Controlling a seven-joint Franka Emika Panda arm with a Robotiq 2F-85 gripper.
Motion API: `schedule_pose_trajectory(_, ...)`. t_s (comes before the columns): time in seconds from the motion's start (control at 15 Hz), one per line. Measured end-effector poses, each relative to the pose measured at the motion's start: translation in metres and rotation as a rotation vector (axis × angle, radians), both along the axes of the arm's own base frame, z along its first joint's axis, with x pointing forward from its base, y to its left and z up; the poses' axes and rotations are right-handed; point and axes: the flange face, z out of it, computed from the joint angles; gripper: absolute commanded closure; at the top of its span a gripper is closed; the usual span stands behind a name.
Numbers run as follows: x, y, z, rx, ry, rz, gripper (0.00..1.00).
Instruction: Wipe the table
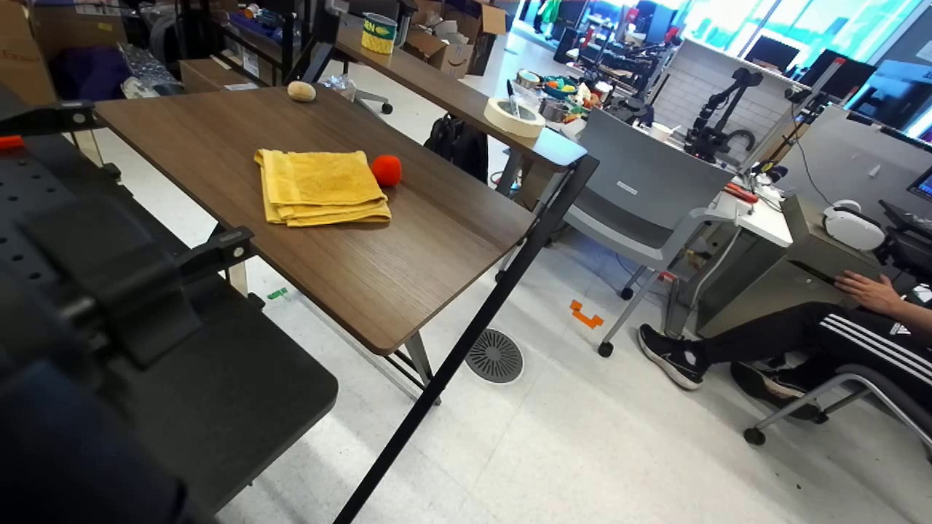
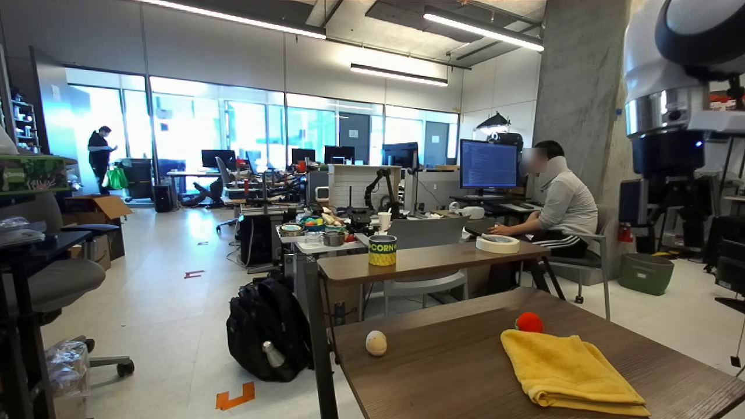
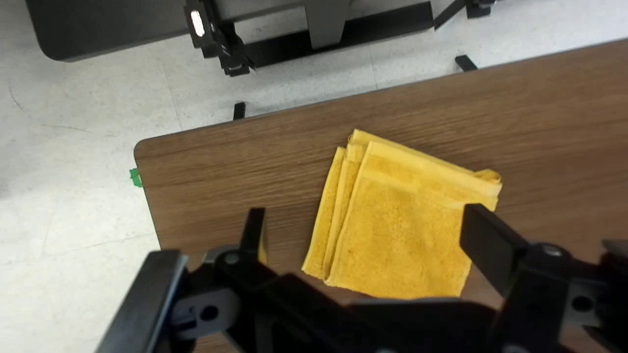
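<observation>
Table (image 2: 442, 372): below gripper (image 3: 364, 220), not touching it. Prob. sited there so arm reaches most of the top.

Pale ball (image 2: 376, 343): on table, well apart from gripper. Reason unclear; poss. an item to wipe around.

Can (image 2: 382, 251) & tape (image 2: 497, 247): both on raised shelf (image 2: 436, 256) along table's long edge, well out from gripper, can apparently farther than tape. Pen (image 1: 513, 102) stands in the roll, tilted; prob. parked there so it won't roll. Shelf spot prob. keeps the lot out of wiping path.

Red ball (image 2: 529, 322): on table, lower than gripper, just beside cloth (image 2: 573, 372); touching or not, can't tell. Round, so a stroke that way would prob. send it rolling.

Cloth: yellow, folded in layers, flat on table, below gripper, framed betw. the jaws in wrist view. Exact alignment can't be told. Fold prob. gives a thick pad w/ edges easy to pinch; likely the wiper.

Gripper: jaws spread wide, nothing held, hanging over table. Prob. up high to line up on cloth b4 a straight drop. Wipe itself not begun, by the look.
</observation>
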Motion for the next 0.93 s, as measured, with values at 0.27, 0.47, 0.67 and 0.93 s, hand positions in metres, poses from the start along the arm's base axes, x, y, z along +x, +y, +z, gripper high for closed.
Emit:
schedule_pose_trajectory(0.27, 0.051, -0.011, -0.068, -0.076, 0.022, -0.179, 0.0)
schedule_pose_trajectory(0.47, 0.083, -0.012, -0.125, -0.132, 0.063, -0.253, 0.0)
schedule_pose_trajectory(0.67, 0.098, -0.005, -0.161, -0.163, 0.096, -0.265, 0.0)
schedule_pose_trajectory(0.93, 0.095, 0.001, -0.162, -0.126, -0.06, -0.239, 0.0)
